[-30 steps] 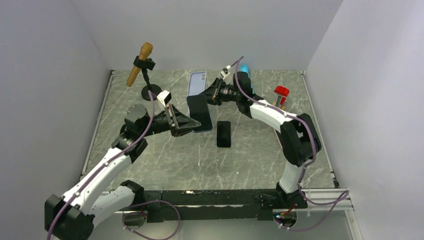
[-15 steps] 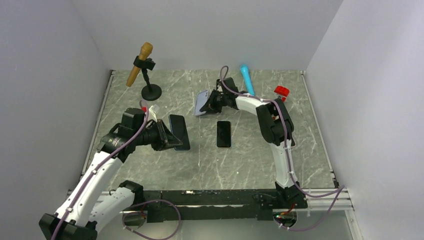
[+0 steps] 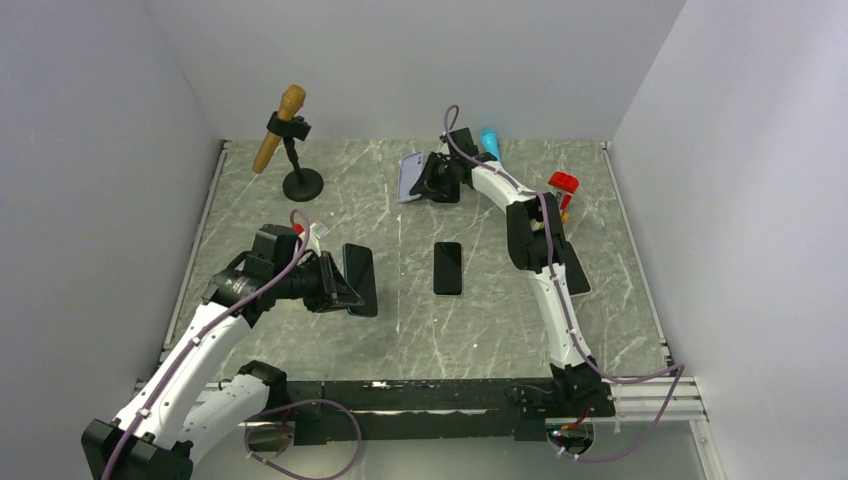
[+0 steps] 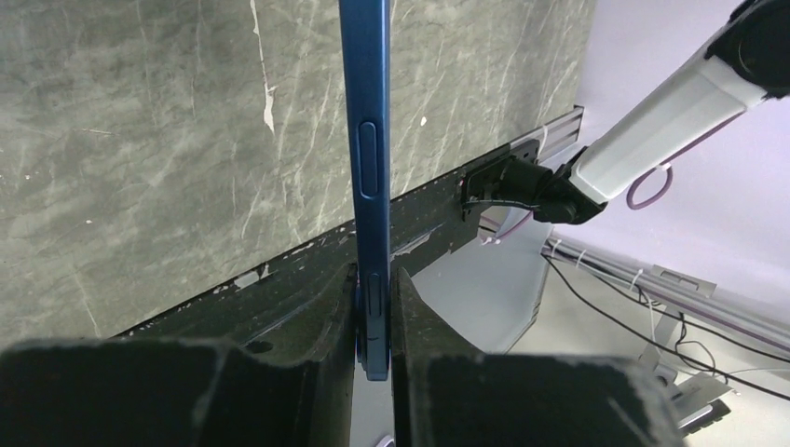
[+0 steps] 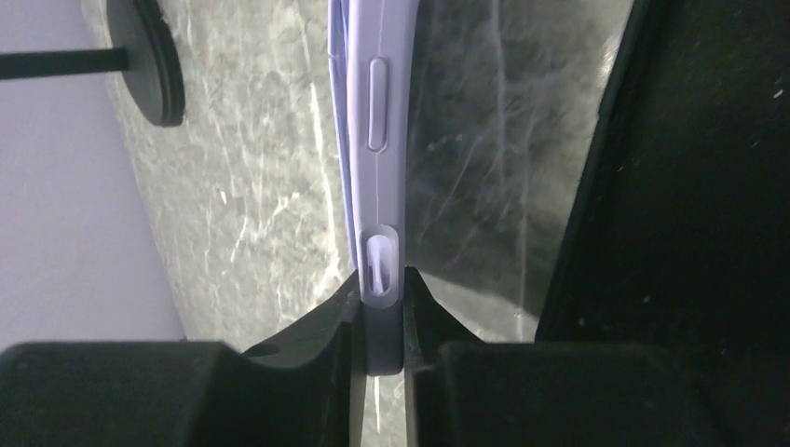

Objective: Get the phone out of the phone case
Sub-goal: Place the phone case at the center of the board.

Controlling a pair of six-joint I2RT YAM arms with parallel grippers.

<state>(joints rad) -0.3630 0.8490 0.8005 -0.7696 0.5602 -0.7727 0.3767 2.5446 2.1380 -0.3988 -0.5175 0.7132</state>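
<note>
Phone looks out of the case. Left gripper [image 4: 373, 312]: jaws clenched on the blue phone [image 4: 365, 140], edge-on between them and sticking out ahead. Lower it flat onto the surface [image 3: 480, 320] and release gently. Right gripper [image 5: 380, 321]: jaws pinch the lilac case [image 5: 374, 112], nearly closed.

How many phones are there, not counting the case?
2. A blue phone is gripped in the left hand; a black phone lies flat on the table. The right hand grips the lavender phone case; its arm may hide more.
</note>
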